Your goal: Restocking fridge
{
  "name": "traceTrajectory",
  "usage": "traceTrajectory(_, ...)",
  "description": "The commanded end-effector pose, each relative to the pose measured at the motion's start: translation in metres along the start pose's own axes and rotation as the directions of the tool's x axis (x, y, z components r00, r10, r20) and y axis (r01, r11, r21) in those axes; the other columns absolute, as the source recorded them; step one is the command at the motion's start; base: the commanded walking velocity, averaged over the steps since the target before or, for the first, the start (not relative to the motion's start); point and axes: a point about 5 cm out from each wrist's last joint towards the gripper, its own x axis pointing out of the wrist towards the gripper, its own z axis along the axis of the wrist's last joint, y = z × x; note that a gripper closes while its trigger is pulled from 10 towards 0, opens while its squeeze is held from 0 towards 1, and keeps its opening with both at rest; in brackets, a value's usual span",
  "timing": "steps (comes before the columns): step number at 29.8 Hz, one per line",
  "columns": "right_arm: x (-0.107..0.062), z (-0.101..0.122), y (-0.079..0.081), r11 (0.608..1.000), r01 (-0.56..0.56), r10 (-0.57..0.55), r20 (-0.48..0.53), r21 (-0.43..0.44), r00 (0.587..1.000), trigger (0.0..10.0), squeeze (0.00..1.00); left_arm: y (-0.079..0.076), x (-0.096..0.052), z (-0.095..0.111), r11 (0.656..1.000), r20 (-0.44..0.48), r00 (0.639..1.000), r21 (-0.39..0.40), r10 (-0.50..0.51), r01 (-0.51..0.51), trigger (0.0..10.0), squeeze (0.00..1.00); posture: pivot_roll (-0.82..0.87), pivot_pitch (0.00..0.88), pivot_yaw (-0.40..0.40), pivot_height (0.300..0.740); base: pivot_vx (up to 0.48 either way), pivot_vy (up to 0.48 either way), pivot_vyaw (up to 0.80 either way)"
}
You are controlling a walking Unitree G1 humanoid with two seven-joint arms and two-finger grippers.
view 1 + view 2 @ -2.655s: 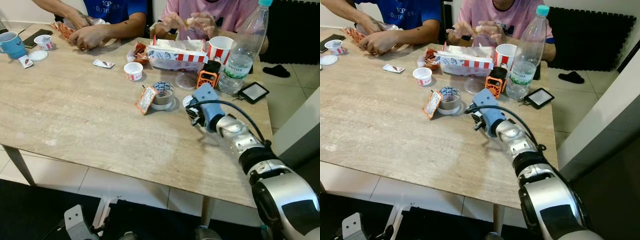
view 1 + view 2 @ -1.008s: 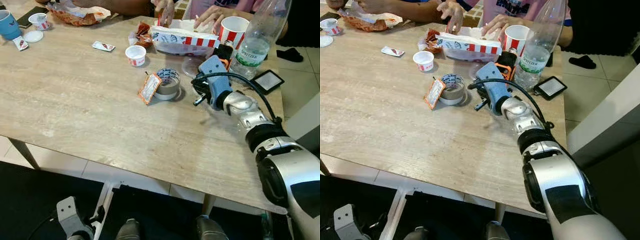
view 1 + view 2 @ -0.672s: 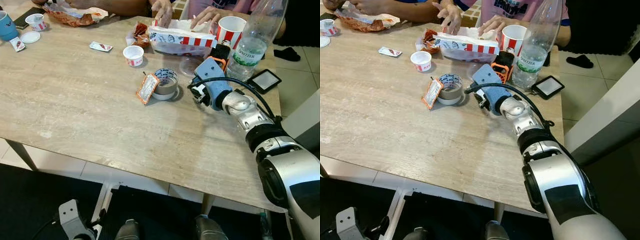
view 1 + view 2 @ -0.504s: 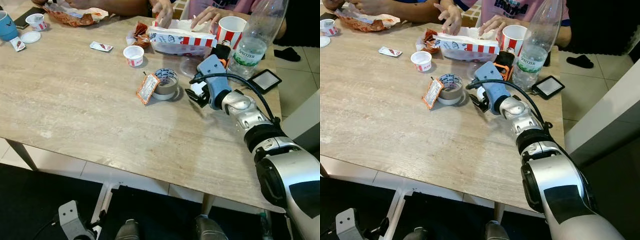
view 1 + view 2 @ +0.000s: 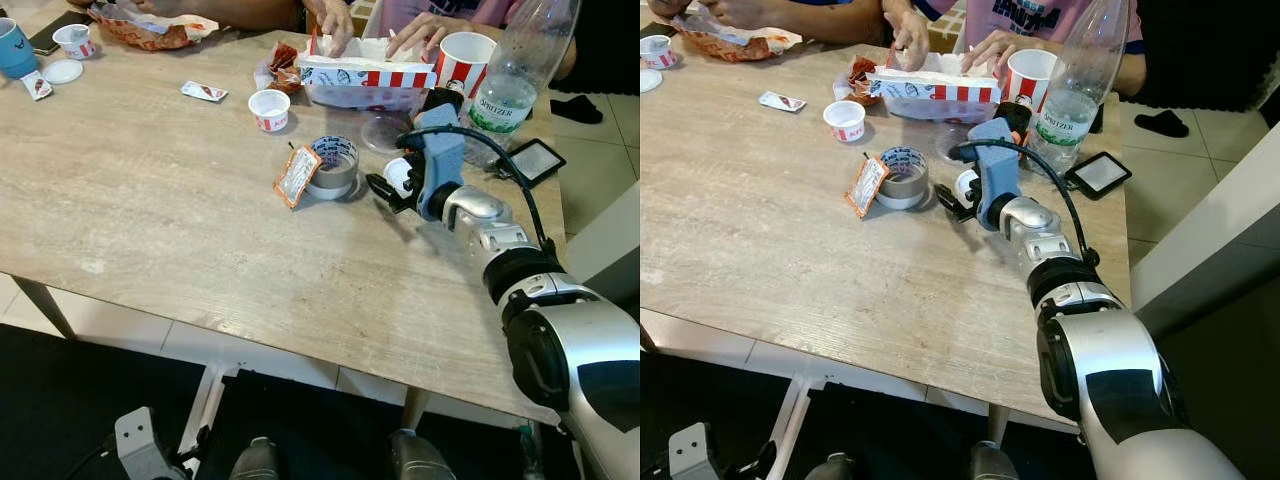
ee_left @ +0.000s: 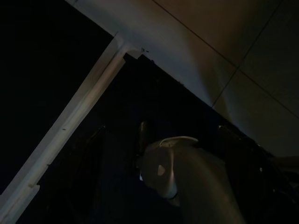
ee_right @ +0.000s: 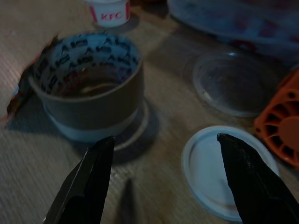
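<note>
Right now your right claw (image 7: pixel 163 186) hangs low over the pale wood-grain desk (image 5: pixel 150 200), its two black fingers (image 7: pixel 88 182) spread wide with nothing between them. Through the right wrist view you get what the head views cannot give: a close look at the grey tape roll (image 7: pixel 86 88) with blue print on its inner wall, lying flat beyond one fingertip, and the flat round white plastic lid (image 7: pixel 219 170) on the desk near the other. Beyond them lie a clear domed plastic lid (image 7: pixel 233 88), a ribbed orange plastic piece (image 7: pixel 280 123) at the right edge of that frame, and a small white sauce cup (image 7: pixel 110 9) with red lettering.

From the head views you see the wider layout. Your silver right arm (image 5: pixel 500 260) reaches from the lower right toward the frame centre, its blue wrist housing (image 5: pixel 440 165) turned toward the tape roll. Behind it, at upper right, stand a tall clear plastic water bottle (image 5: pixel 520 70) and a red-and-white striped paper cup (image 5: pixel 465 60); one person's hands (image 5: pixel 335 20) rest at a striped food box (image 5: pixel 365 75).

Your left wrist view is very dark: floor tiles and a pale frame bar, with that claw's state impossible to tell.
</note>
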Motion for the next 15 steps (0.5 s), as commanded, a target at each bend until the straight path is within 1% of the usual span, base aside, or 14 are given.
traceTrajectory(1, 0.0002, -0.0082, 0.0018, 1.000, -0.002, 0.001, -0.036, -0.025, 0.999, 10.0, 0.00, 0.0058, -0.0082, -0.0127, 1.000, -0.035, 0.999, 0.000, 0.013, -0.013, 10.0, 0.00, 0.04, 0.280, -0.038, 0.740, 0.000, 0.000, 0.00)
traceTrajectory(4, 0.0002, -0.0088, 0.0017, 1.000, -0.001, 0.000, -0.041, -0.031, 0.999, 10.0, 0.00, 0.0065, -0.0089, -0.0132, 1.000, -0.035, 0.999, 0.001, 0.014, -0.014, 10.0, 0.00, 0.04, 0.280, -0.038, 0.740, 0.000, 0.000, 0.00)
traceTrajectory(8, -0.0006, -0.0095, -0.0004, 0.999, 0.011, -0.014, -0.059, -0.052, 0.998, 10.0, 0.00, 0.0110, -0.0139, -0.0170, 1.000, -0.037, 0.999, 0.009, 0.014, -0.014, 10.0, 0.00, 0.04, 0.307, -0.033, 0.740, 0.000, 0.000, 0.00)
traceTrajectory(13, -0.0013, -0.0092, -0.0029, 1.000, 0.028, -0.029, -0.061, -0.013, 0.998, 10.0, 0.00, 0.0134, -0.0170, -0.0193, 1.000, -0.042, 0.999, 0.020, 0.009, -0.008, 10.0, 0.00, 0.04, 0.311, -0.030, 0.740, 0.000, 0.000, 0.00)
traceTrajectory(15, -0.0019, -0.0103, -0.0046, 0.999, 0.045, -0.046, -0.082, -0.012, 0.996, 10.0, 0.00, 0.0138, -0.0167, -0.0178, 1.000, -0.037, 0.999, 0.024, 0.006, -0.005, 10.0, 0.00, 0.04, 0.318, -0.028, 0.740, 0.000, 0.000, 0.00)
